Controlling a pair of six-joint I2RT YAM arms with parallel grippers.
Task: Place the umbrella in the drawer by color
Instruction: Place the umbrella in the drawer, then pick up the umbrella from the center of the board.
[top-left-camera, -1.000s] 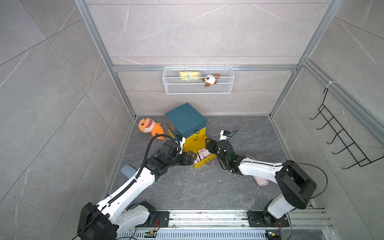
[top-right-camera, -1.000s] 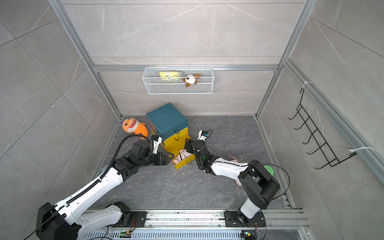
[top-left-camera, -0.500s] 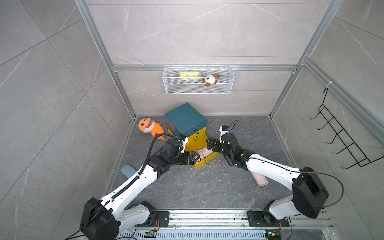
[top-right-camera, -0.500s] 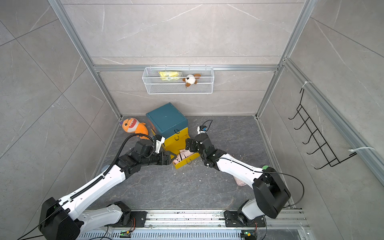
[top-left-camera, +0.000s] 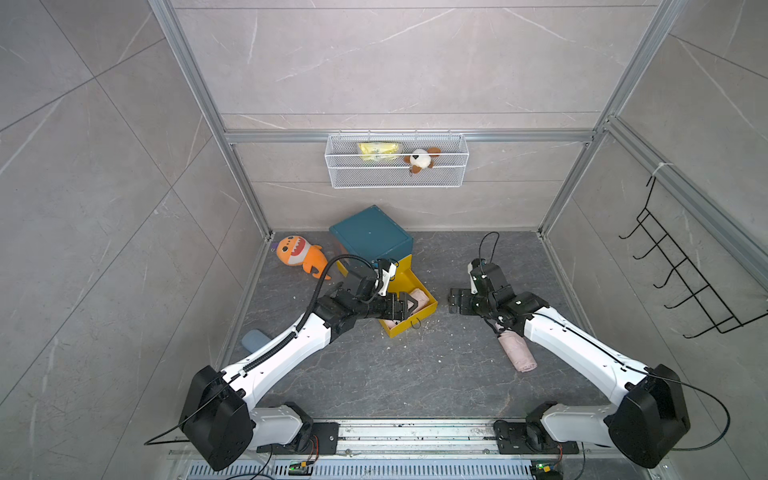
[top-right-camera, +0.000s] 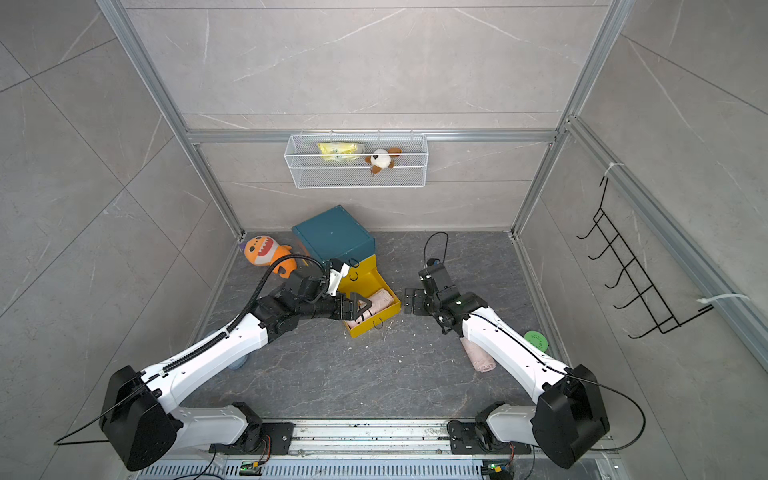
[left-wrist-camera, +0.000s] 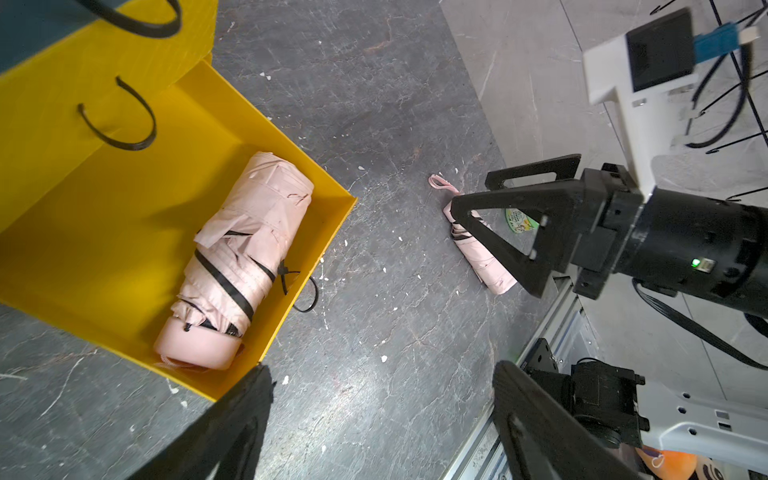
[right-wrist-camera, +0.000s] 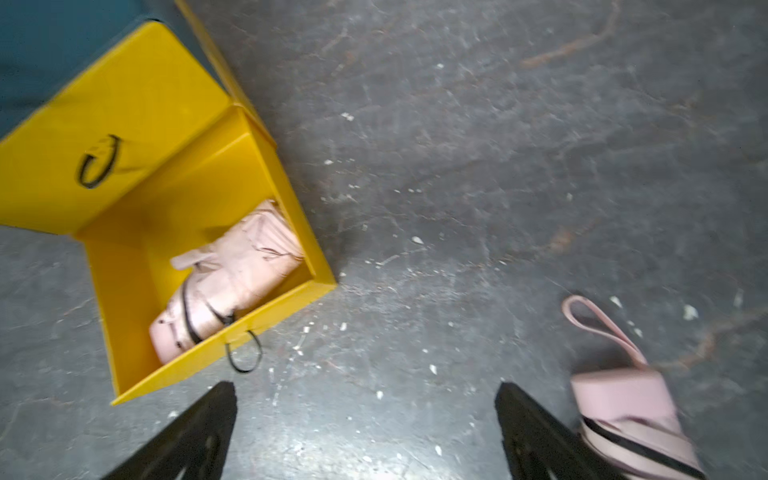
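Far left first: an orange shark plush (top-left-camera: 297, 255) lies on the tabletop (top-left-camera: 374, 374) against the left wall, and just beside it stands the teal cabinet (top-left-camera: 370, 232). Its lowest yellow drawer (top-left-camera: 411, 323) is pulled out, standing open on the grey surface.

My left arm reaches in over that drawer. The left fingers (left-wrist-camera: 243, 419) are spread apart with nothing between them. In the left wrist view one tip sits over the drawer's front corner and the other over bare tabletop.

And there's the pink umbrella (left-wrist-camera: 245, 257): folded, strapped with black bands, lying flat inside the drawer along the inner side of the front wall. Its rounded handle end is tucked into the corner nearest my left fingers. Nothing is touching it.

Moving right, past the drawer, the right fingers (top-left-camera: 456, 296) hang over open tabletop, apart from the drawer. They're spread wide and empty, and the right wrist view shows only speckled grey surface between them.

Further right, a second pink umbrella (top-left-camera: 517, 353) lies on the tabletop, partly under my right forearm in both top views, with its wrist loop lying flat. A small green disc (top-right-camera: 536, 340) sits near it by the right wall, and a black hook rack (top-left-camera: 681, 282) hangs on that wall.
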